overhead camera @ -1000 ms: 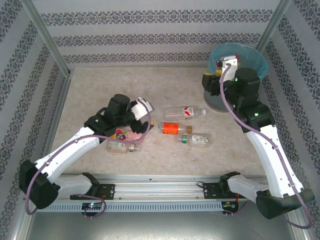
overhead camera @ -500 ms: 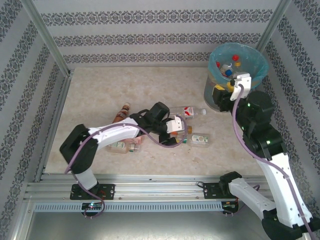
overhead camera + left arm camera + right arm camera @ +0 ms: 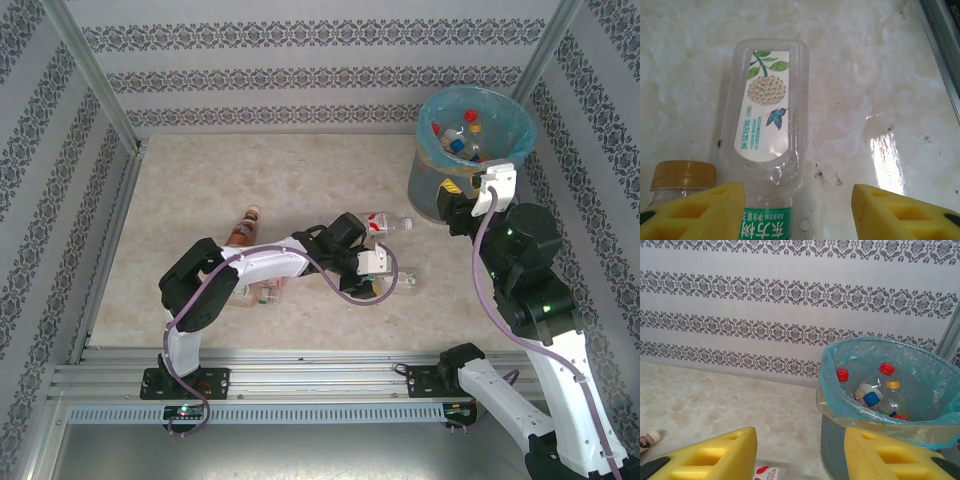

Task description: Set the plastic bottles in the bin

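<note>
A clear plastic bottle (image 3: 767, 115) with a white leaf-printed label and a green neck band lies on the table. My left gripper (image 3: 800, 220) is open and low over it, its neck just inside my left finger (image 3: 695, 210), with a wide gap to the other finger. From above, that gripper (image 3: 385, 283) sits at the bottle (image 3: 405, 278). A gold-capped bottle (image 3: 682, 175) lies beside it. The bin (image 3: 470, 150) stands at the back right, its blue-bagged rim (image 3: 840, 405) ringing several bottles (image 3: 871, 399). My right gripper (image 3: 450, 200) hangs open and empty just in front of it.
A red-label bottle (image 3: 375, 222) lies mid-table, its label (image 3: 767, 473) showing between my right fingers. A brown bottle (image 3: 243, 225) lies to the left. More bottles (image 3: 255, 292) lie under my left forearm. Patterned walls close the table on three sides.
My left arm swung right from the left-hand bottles to the green-banded bottle, its jaws narrowing. My right arm drew back from above the bin to its near side.
</note>
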